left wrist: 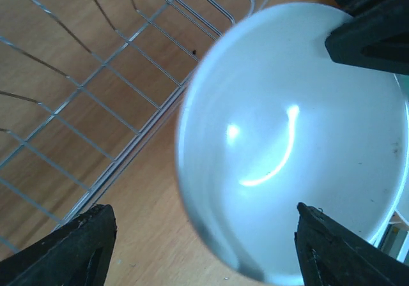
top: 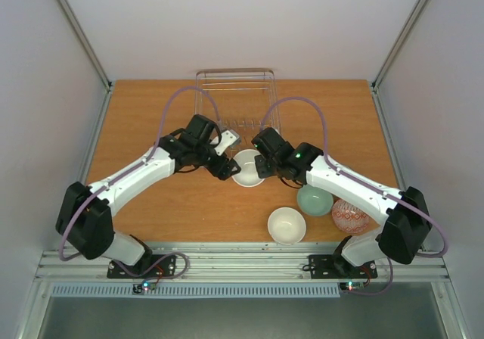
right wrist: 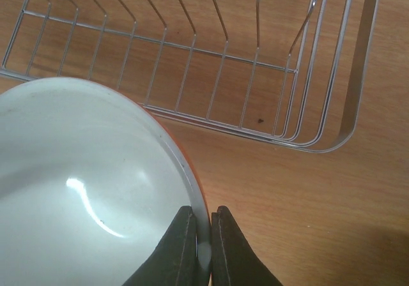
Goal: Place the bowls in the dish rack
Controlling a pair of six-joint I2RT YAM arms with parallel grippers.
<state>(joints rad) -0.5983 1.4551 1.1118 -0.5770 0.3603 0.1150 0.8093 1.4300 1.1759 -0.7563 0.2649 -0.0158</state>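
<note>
Bare wooden table (top: 140,116) lies open to the left of the left gripper (top: 225,164), whose fingers (left wrist: 70,248) stand wide apart on either side of the orange-backed bowl (top: 248,168); whether they touch it I cannot tell. The bowl is mid-table, mouth upward, just before the near rail of the dish rack (top: 234,89). The right gripper (right wrist: 203,238) is pinched on the bowl's rim. The rack stands at the far edge; the arms hide its near end, so its long axis is unclear. Further right, nearer the bases, lie a white bowl (top: 286,225), a mint bowl (top: 314,200) and a patterned bowl (top: 350,216), close together
</note>
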